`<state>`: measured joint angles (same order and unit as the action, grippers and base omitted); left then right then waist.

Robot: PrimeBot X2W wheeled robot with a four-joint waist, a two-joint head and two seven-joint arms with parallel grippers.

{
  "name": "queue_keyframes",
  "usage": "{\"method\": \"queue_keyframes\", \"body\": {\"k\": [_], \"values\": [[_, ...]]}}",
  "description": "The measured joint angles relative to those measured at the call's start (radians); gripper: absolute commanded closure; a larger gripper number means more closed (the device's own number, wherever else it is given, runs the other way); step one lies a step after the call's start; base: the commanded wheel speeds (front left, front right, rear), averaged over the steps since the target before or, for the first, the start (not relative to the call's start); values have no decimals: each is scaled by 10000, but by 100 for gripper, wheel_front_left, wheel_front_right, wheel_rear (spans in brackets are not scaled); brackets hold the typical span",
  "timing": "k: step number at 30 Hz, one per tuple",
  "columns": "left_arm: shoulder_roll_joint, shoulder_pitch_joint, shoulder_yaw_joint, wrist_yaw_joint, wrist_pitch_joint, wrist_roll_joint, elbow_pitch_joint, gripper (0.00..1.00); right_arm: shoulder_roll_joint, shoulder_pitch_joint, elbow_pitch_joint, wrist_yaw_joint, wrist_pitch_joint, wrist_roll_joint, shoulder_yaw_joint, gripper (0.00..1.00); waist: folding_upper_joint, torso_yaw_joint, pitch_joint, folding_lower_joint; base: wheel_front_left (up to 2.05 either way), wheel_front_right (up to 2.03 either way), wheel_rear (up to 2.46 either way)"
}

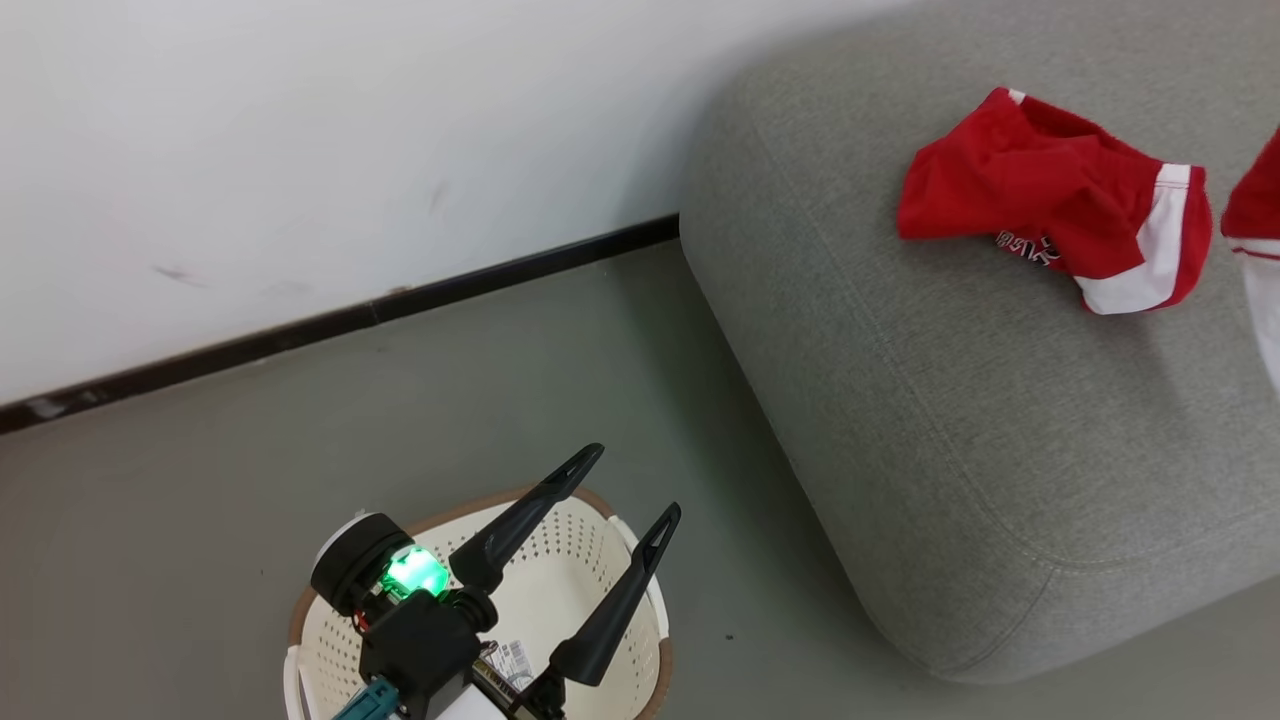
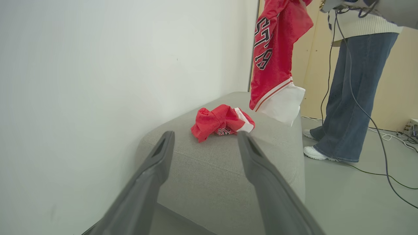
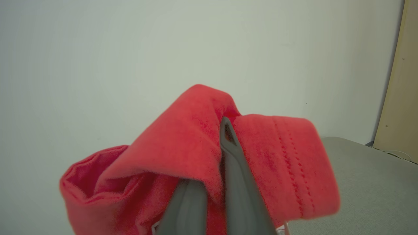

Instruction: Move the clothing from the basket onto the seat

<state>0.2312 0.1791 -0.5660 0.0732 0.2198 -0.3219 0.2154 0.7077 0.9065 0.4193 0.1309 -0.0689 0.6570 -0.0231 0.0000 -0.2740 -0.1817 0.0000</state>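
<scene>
Person [image 2: 351, 91], cable [image 2: 388, 176] beside seat [image 2: 212, 176]; jersey [image 2: 274, 49], seemingly, in right gripper [image 3: 222, 143].

White wall [image 1: 300, 150] meets grey floor [image 1: 420, 420] at a black baseboard [image 1: 330, 320]. A person [image 2: 356, 91] in blue jeans and white shoes stands beside trailing black cables [image 2: 372, 172].

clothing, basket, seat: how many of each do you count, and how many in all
garments: 2, red shorts lying on the seat, red jersey hanging in the air
basket: 1
seat: 1
total: 4
</scene>
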Motion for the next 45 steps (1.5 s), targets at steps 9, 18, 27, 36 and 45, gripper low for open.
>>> {"method": "queue_keyframes", "body": {"k": [9,18,27,36,45], "values": [[157,391,-153,15,-341,199,359,0,138,-10,711,0,453,-10,-261,100,0,315,-842,0,0,0,0],[203,932,-203,100,-449,297,717,0,-151,-562,1522,0,1149,-328,-171,100,0,582,-1647,0,0,0,0],[234,1363,-286,176,-556,518,863,0,-466,-1143,3005,0,1791,-631,-596,100,0,777,-2307,0,0,0,0],[311,1718,-305,190,-663,606,918,0,-813,-1215,3929,0,2282,-1091,-742,100,0,993,-2944,0,0,0,0],[322,2092,-305,265,-706,610,943,0,-1448,-1058,3985,0,2474,-1248,-280,100,-1,1122,-3508,1,0,0,0]]}}
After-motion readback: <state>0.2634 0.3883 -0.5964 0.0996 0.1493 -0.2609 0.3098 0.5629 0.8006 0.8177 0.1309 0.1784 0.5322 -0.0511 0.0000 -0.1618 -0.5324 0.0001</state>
